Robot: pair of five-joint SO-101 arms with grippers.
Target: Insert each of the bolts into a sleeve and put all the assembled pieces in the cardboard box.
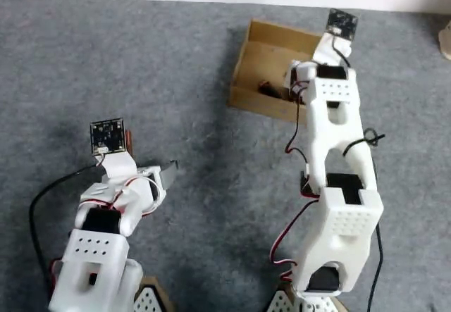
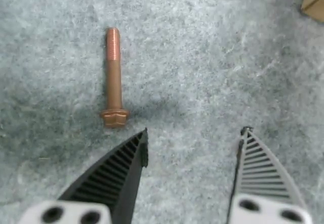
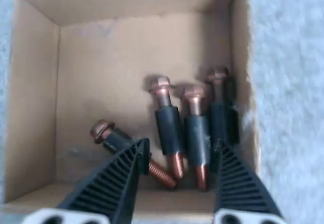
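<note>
A copper bolt (image 2: 114, 77) lies bare on the grey carpet, its flanged head toward my left gripper (image 2: 195, 143), which hangs open just short of it with nothing between the fingers. In the high view the left arm (image 1: 116, 192) sits low at the left, and the bolt is partly hidden under it. My right gripper (image 3: 179, 150) is open above the cardboard box (image 3: 35, 97). Inside the box lie several copper bolts in black sleeves (image 3: 169, 128). The box (image 1: 257, 58) stands at the back, with the right arm (image 1: 331, 101) over its right side.
Grey carpet covers the whole table. Open carpet lies between the two arms and left of the box. A corner of the box (image 2: 315, 1) shows at the edge of the left wrist view. A pale object (image 1: 445, 41) sits at the far right edge.
</note>
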